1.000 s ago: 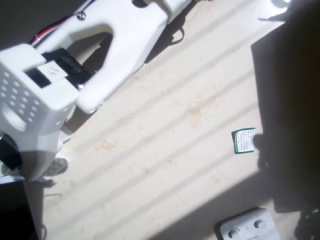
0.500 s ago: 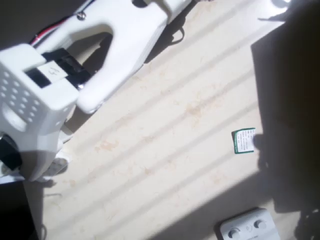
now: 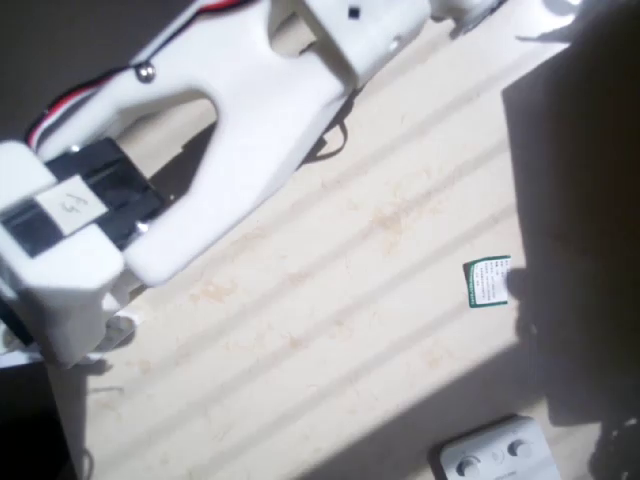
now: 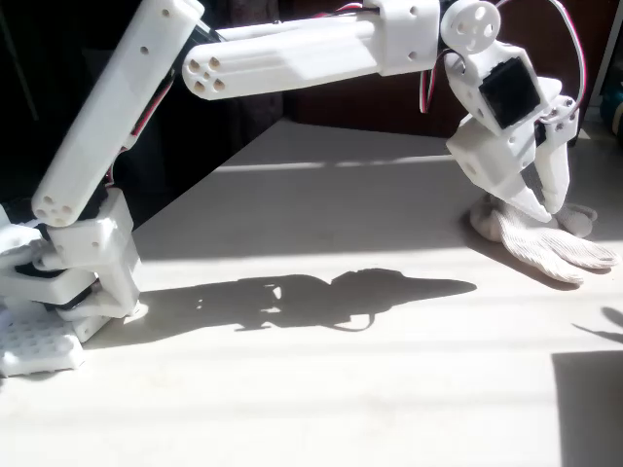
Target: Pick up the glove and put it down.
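Note:
A white knitted glove [image 4: 557,249] lies on the pale table [image 4: 321,389] at the right side of the fixed view, fingers pointing right. My gripper [image 4: 545,210] hangs from the white arm directly over the glove's wrist end. Its two jaws come together at the tips, pinching the raised fabric there. The rest of the glove still rests on the table. In the overhead view the arm's white links [image 3: 230,110] cross the upper left.
The arm's base [image 4: 58,292] stands at the left of the fixed view. A small green and white label [image 3: 487,282] lies on the table in the overhead view, and a white box with buttons [image 3: 497,455] sits at the bottom edge. Deep shadow covers the right side.
In the overhead view the arm's links have shifted down and to the left within the last half second; before that they were still. The label and the box stayed put.

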Action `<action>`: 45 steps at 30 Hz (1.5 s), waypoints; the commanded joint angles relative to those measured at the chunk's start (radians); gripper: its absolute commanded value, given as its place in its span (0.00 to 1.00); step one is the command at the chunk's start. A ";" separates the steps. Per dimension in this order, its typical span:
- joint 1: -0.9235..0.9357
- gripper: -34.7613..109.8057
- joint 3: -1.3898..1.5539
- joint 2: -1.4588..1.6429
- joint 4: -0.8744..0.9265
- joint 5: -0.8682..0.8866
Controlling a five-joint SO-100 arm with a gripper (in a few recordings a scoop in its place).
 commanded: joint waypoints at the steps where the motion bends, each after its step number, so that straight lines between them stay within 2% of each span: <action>1: 0.071 0.24 -0.040 0.127 0.029 -0.003; 6: 0.179 0.24 -0.040 0.173 0.095 -0.006; 27: 0.623 0.24 -0.040 0.284 0.143 -0.009; 35: 0.759 0.24 -0.025 0.265 0.144 -0.011; 45: 0.844 0.24 -0.025 0.086 0.144 -0.011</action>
